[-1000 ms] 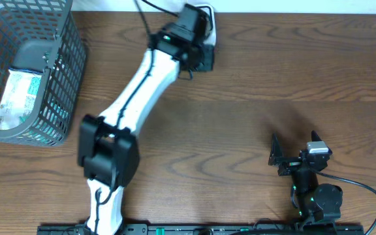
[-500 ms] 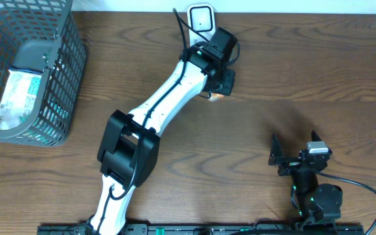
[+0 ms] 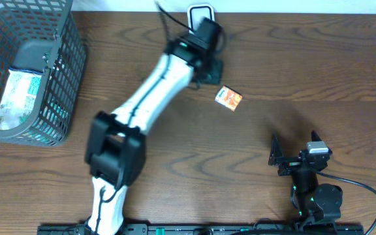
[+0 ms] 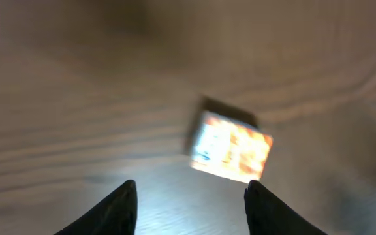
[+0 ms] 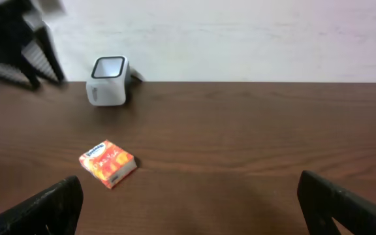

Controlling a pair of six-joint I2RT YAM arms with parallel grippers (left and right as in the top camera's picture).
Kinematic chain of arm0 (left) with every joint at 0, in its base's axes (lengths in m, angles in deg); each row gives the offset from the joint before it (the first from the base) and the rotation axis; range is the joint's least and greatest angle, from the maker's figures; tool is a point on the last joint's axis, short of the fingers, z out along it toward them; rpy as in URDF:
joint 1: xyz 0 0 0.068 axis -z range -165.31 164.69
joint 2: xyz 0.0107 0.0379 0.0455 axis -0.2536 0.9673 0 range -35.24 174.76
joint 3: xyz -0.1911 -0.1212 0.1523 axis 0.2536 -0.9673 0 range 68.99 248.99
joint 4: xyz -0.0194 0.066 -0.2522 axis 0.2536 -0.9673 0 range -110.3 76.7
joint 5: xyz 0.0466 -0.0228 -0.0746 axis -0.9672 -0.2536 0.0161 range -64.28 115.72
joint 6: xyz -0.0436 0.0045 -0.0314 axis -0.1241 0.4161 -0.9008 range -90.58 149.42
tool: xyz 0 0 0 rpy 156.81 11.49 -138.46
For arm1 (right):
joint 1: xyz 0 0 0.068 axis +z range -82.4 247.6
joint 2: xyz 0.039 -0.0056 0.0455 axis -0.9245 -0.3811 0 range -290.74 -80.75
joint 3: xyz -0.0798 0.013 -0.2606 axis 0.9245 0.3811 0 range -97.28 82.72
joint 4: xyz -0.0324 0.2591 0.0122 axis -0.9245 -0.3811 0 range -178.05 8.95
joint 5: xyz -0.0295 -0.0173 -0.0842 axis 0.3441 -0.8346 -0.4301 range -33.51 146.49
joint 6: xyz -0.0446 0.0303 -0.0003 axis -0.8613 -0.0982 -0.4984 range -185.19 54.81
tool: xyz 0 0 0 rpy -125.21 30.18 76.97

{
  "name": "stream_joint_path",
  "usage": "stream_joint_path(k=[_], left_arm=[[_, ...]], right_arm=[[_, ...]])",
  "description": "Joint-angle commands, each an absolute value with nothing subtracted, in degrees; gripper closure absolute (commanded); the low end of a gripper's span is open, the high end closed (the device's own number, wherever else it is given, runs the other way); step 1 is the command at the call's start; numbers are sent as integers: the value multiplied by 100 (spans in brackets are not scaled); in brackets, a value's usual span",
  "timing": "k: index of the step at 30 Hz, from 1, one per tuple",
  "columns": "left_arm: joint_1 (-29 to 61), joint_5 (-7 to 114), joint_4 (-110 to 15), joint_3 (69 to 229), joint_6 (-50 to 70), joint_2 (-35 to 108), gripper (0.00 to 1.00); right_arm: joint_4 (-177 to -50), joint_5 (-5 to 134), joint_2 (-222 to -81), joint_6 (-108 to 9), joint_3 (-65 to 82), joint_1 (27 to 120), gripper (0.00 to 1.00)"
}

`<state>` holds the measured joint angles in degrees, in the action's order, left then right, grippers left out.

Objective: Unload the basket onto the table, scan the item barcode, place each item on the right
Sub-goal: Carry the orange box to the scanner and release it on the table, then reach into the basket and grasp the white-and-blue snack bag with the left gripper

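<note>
Left gripper (image 4: 190, 187) swung back toward white cube-shaped scanner (image 3: 200, 14), leaving small orange-and-white cardboard box (image 3: 229, 97) flat on brown wooden table (image 3: 318, 72) just beside it. Box long axis runs diagonal to table edges, printed face up. Left jaws part open, empty. Right gripper (image 5: 188, 181) spread wide, empty, well apart. Bare wood all round box; grey wire basket (image 3: 64, 65) far off at table end.

Overhead: straight down, whole table (image 3: 318, 65). L wrist: close, downward. R wrist: low, level. 3 share box (image 3: 228, 97).
</note>
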<state>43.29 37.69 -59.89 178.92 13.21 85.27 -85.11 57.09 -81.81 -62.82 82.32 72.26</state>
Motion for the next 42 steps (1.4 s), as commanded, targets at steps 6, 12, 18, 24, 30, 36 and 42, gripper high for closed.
stream_joint_path(k=[6,12,18,24,30,36,42], left_arm=[[2181,3657,-5537,18147,1376,6372,32],[373,3655,-5707,18147,1374,5939,25],[-962,3618,-6260,18016,1376,6140,24],[-1465,2110,-7266,17988,1402,6741,19],[-1461,1187,-7366,17988,2351,7412,17],[-1461,1192,-7454,17986,3671,8026,16],[-1454,1194,-7460,17984,4285,8630,16]], right_arm=[[-8535,5704,-8161,-6225,8241,7198,1],[-8537,5704,-8161,-6225,8241,7198,1],[-8535,5704,-8161,-6225,8241,7198,1],[-8537,5704,-8161,-6225,8241,7198,1],[-8535,5704,-8161,-6225,8241,7198,1],[-8537,5704,-8161,-6225,8241,7198,1],[-8535,5704,-8161,-6225,8241,7198,1]])
